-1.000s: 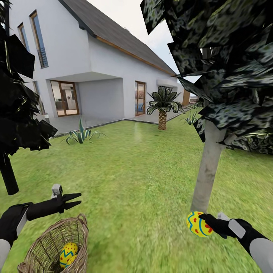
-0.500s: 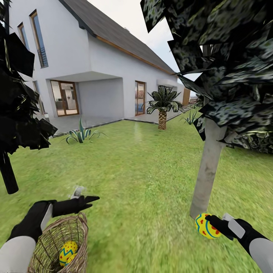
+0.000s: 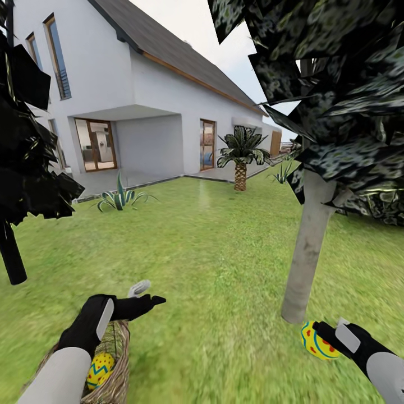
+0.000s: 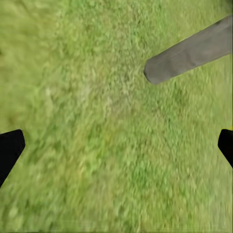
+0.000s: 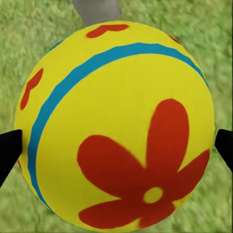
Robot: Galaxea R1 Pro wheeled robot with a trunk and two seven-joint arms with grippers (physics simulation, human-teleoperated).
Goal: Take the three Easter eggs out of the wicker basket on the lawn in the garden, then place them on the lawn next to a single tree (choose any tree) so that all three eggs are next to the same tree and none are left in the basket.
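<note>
Easter egg (image 3: 100,370) half behind left arm (image 3: 59,373)

A white house (image 3: 140,106) stands at the back. A small palm (image 3: 241,154) grows by its right corner. A spiky plant (image 3: 119,197) sits before its patio door (image 3: 95,145).

Head camera looks forward and down across the lawn (image 3: 213,247) toward the house (image 3: 140,95). Left wrist camera stares down at grass, catching the tree trunk (image 4: 189,51) the head view shares. Right wrist camera sits tight against the egg (image 5: 116,126).
</note>
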